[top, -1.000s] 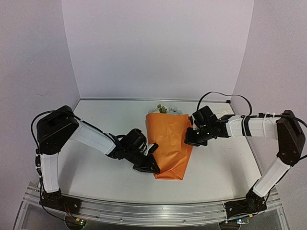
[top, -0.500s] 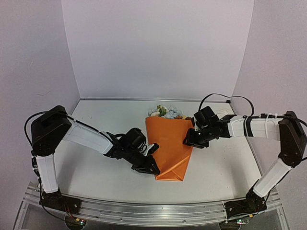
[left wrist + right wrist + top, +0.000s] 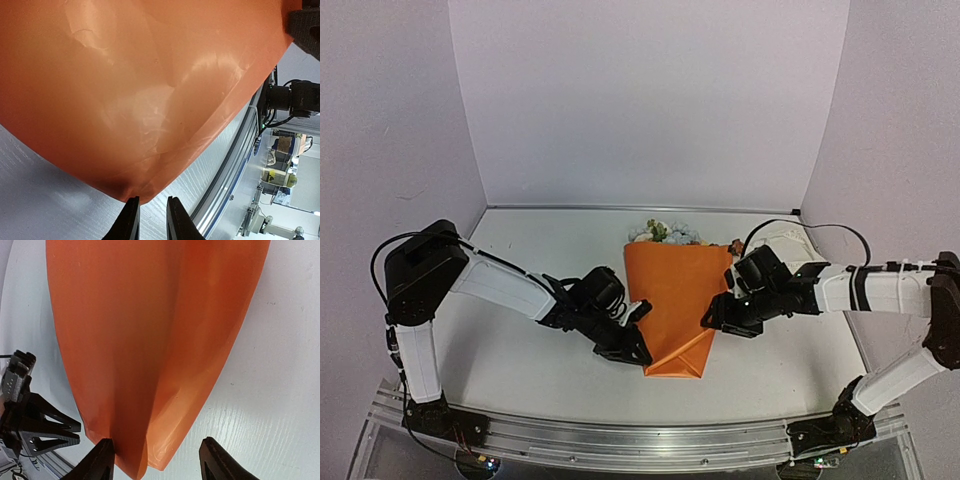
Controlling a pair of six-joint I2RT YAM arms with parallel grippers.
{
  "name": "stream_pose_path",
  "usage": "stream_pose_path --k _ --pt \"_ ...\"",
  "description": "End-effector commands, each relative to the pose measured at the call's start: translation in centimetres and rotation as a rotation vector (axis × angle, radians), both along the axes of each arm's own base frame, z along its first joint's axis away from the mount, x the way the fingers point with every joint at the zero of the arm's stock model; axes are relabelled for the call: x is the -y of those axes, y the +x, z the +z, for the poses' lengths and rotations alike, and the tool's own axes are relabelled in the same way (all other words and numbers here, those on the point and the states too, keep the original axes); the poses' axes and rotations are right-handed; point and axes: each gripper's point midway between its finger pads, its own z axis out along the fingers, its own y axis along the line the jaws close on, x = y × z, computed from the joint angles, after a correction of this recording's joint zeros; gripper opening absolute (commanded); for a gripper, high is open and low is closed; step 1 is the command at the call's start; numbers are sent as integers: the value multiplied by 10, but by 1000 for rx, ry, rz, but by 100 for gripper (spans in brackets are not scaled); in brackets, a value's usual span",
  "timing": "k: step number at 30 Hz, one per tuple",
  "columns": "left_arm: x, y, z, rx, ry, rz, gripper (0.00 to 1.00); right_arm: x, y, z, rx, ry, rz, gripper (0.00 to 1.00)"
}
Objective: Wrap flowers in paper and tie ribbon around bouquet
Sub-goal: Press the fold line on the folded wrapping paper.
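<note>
The left gripper [image 3: 150, 216] is slightly open beside the paper [image 3: 150, 90] at its lower edge, and the right gripper [image 3: 159, 460] stands open astride its narrow end. The bouquet [image 3: 672, 300] lies on a white table [image 3: 520, 370] between lilac walls [image 3: 650, 100], with flowers [image 3: 665, 232] poking from its far, wide end.

Arms low, inward; left hand [image 3: 150, 199] narrow, right hand [image 3: 159, 444] wide.

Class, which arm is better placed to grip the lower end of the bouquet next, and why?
Right, probably. The right gripper is open, with the lower end of the bouquet between its fingers; the left gripper is nearly closed at its tip.
</note>
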Motion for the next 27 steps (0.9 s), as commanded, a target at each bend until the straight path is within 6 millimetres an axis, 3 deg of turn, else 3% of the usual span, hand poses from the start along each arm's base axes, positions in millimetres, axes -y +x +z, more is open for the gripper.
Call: stream_pose_path --k 1,5,11,13,21,27 --pt "18 3 26 31 -66 -35 21 -11 -1 1 3 53 -30 55" --pt "21 -1 25 18 -66 -47 19 -11 -2 -5 -5 56 -50 44" --pt "20 -11 13 -23 -51 -59 18 -11 3 -7 5 44 -61 10" --pt "20 -15 8 -39 -48 -66 18 -8 5 -6 21 27 -63 4" --pt "12 -26 -15 -91 1 -67 16 -9 10 -7 30 -19 -36 0" --pt "9 -27 -21 -94 3 -59 16 -5 11 -13 35 -63 -20 0"
